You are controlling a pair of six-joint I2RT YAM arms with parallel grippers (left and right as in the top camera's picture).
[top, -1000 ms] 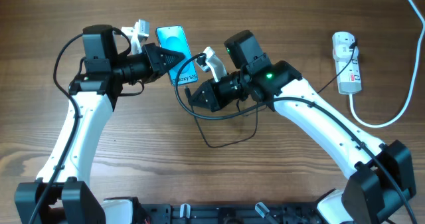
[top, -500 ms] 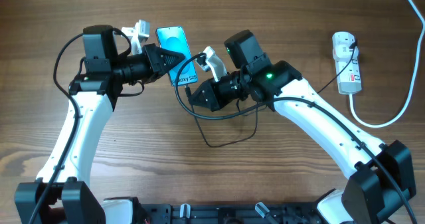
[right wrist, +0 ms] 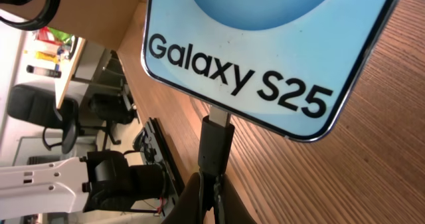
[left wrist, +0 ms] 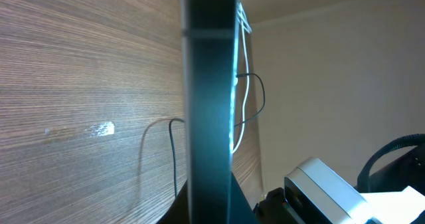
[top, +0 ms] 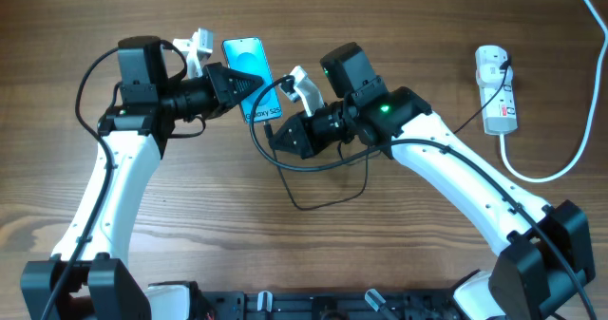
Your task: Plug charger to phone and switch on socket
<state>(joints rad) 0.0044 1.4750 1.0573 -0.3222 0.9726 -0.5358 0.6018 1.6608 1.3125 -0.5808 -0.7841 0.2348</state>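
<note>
Wood-grain surface (top: 190, 254) beneath two white arms. Left claw (top: 237, 84) clamped on the phone (top: 244, 56), up left of centre, screen showing to the overhead camera. Right claw (top: 277, 138) pinched narrow on the charger (right wrist: 216, 144) connector, its tip meeting the phone's bottom edge under the "Galaxy S25" lettering; fully seated or not, cannot tell. Black cable looping loose on the wood below the right arm. Socket (top: 497, 90) lying far right, well apart, thick white cord (top: 560, 168) curving away.
</note>
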